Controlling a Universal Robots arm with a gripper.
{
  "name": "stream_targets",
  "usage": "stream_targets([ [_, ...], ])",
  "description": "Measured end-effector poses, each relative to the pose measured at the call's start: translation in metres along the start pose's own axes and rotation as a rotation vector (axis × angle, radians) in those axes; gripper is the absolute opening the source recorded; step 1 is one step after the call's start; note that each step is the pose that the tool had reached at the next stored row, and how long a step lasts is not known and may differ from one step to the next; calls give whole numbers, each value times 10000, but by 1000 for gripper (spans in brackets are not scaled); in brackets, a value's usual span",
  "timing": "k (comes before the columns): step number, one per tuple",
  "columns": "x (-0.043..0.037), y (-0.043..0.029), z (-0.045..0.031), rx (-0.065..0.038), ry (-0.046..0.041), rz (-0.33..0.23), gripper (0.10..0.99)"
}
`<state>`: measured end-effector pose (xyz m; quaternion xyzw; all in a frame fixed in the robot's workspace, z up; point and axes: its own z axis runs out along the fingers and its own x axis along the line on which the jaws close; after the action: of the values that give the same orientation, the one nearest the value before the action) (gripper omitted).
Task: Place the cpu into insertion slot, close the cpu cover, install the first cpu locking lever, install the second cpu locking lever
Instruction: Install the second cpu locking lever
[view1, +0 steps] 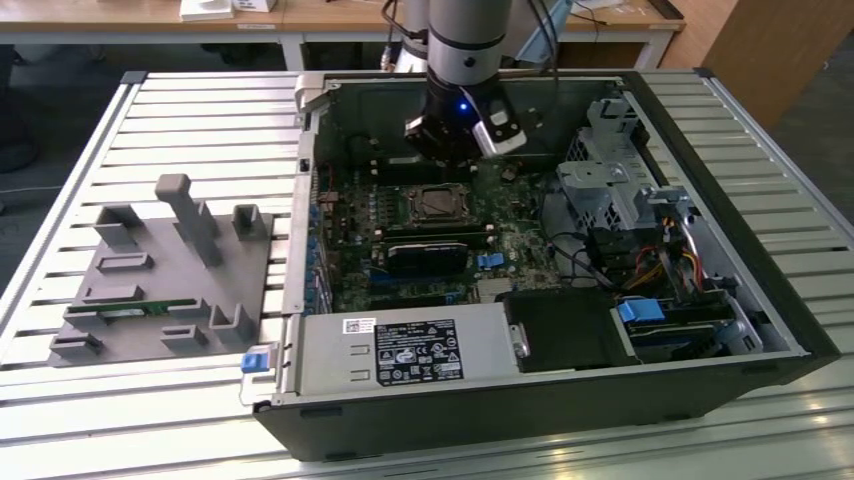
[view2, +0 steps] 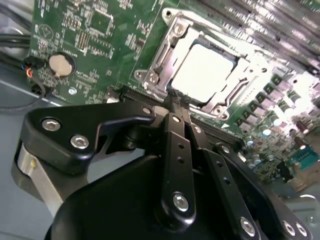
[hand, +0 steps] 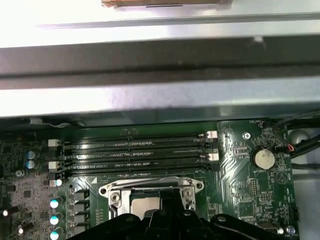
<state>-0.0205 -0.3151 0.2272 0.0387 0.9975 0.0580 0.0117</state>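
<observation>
Exterior view: arm reaches into open computer case (view1: 534, 300) on slatted tabletop (view1: 160, 120), pincer (view1: 451, 150) hovering just above the motherboard (view1: 400, 250) socket. Second wrist view: pincer (view2: 178, 100) fingers pressed together, gripping nothing, tips near socket edge. Cpu (view2: 205, 72) sits seated in socket, cpu cover (view2: 165, 55) framing it.

Drive cage (view1: 607, 180) flanks socket; case wall (hand: 150, 95) behind.
</observation>
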Motion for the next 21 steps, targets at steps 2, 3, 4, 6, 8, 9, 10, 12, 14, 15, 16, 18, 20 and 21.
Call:
stream_targets([
  [2, -3, -42, -5, -14, 2, 1, 106],
  [3, -5, -68, -8, -23, 2, 2, 106],
  [4, -7, -89, -10, -29, 7, 3, 106],
  [6, -10, -134, -16, -30, 32, 4, 106],
  [8, -14, -178, -20, -34, 56, 8, 106],
  [9, -16, -204, -24, -36, 61, 8, 106],
  [10, -18, -234, -27, -43, 63, 9, 106],
  [12, -22, -288, -33, -53, 68, 10, 106],
  [14, -26, -333, -39, -71, 87, 12, 106],
  [15, -28, -348, -41, -103, 109, 15, 106],
  [16, -29, -360, -42, -150, 130, 18, 106],
  [18, -30, -364, -60, -186, 144, 20, 106],
  [20, -31, -368, -80, -199, 143, 21, 106],
  [21, -32, -378, -82, -201, 144, 20, 106],
])
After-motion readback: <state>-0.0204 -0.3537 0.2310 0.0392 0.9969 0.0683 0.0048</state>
